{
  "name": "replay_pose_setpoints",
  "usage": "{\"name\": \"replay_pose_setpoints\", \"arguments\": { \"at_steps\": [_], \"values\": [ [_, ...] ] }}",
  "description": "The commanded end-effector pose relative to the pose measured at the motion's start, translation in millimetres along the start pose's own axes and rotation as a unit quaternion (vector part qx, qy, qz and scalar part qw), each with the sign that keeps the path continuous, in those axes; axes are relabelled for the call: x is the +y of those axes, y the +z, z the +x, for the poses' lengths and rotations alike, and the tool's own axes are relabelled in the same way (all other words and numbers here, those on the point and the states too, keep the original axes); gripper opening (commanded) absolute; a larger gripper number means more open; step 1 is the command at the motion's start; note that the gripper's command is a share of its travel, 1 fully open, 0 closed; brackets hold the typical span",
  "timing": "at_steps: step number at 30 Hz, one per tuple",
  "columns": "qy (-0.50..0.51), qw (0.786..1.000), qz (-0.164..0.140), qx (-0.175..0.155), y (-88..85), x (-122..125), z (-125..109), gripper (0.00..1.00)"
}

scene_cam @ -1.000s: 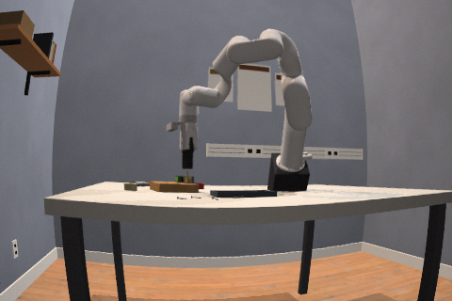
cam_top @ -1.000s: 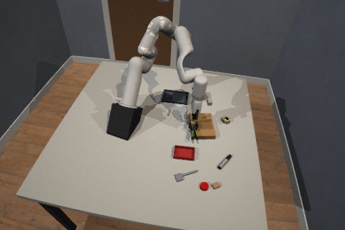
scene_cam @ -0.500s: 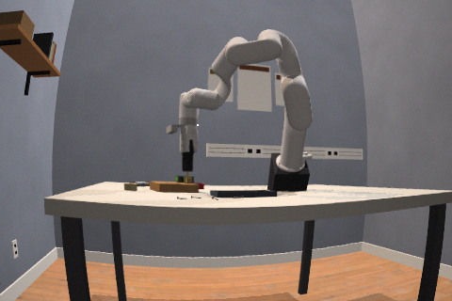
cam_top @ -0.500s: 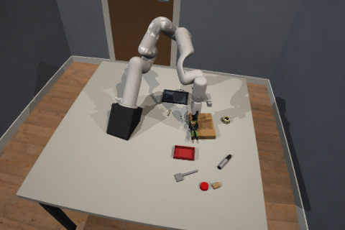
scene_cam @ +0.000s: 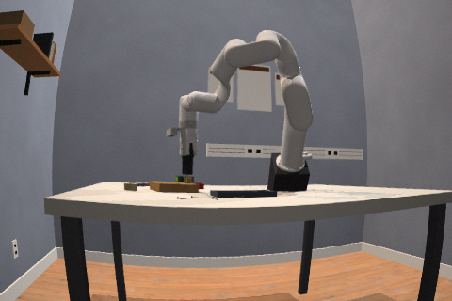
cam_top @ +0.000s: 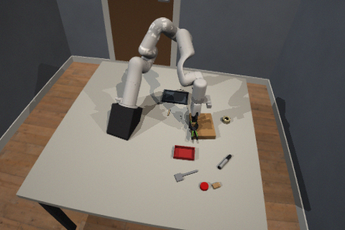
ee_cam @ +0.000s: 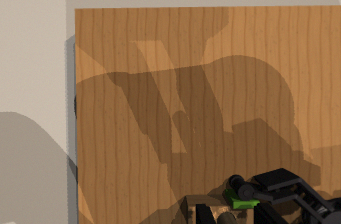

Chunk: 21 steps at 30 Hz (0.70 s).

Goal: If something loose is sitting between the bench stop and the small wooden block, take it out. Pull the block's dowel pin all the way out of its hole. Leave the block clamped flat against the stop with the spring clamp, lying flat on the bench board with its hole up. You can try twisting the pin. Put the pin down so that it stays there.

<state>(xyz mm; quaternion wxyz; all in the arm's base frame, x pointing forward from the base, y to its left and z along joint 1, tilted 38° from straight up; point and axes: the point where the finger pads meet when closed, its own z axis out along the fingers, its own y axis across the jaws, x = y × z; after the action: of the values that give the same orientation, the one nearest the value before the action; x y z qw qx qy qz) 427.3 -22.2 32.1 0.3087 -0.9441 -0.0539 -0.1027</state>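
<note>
The wooden bench board (cam_top: 207, 126) (scene_cam: 166, 186) (ee_cam: 141, 50) lies right of the table's middle. The small wooden block (cam_top: 193, 124) (ee_cam: 216, 211) sits at the board's near-left edge, and a dark pin (ee_cam: 226, 218) stands in it. The black spring clamp (cam_top: 194, 135) (ee_cam: 281, 184), with a green part, lies next to the block. My gripper (cam_top: 193, 120) (scene_cam: 187, 170) hangs straight down just above the block, its fingers open on either side of the pin. The fingers themselves do not show clearly in the wrist view. I cannot make out the bench stop or any loose thing beside the block.
A red tray (cam_top: 184, 152), a grey tool (cam_top: 185, 175), a marker (cam_top: 224, 162), a red disc (cam_top: 203, 185) and a small tan piece (cam_top: 215, 185) lie in front of the board. A ring (cam_top: 226, 119) lies to its right. A dark tablet (cam_top: 175, 96) (scene_cam: 243, 193) and the arm's black base (cam_top: 123, 120) stand behind and to the left.
</note>
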Motion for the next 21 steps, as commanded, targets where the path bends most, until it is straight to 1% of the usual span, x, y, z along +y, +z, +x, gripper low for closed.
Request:
{"name": "replay_pose_setpoints", "arguments": {
  "at_steps": [1, 11, 21],
  "values": [
    [0.0, 1.0, -0.001, 0.001, 0.8, 0.4, 1.1, 0.28],
    [0.0, 1.0, -0.001, 0.001, 5.7, 0.4, 1.1, 0.28],
    [0.0, 1.0, -0.001, 0.001, 7.1, 0.4, 1.1, 0.28]
  ]
}}
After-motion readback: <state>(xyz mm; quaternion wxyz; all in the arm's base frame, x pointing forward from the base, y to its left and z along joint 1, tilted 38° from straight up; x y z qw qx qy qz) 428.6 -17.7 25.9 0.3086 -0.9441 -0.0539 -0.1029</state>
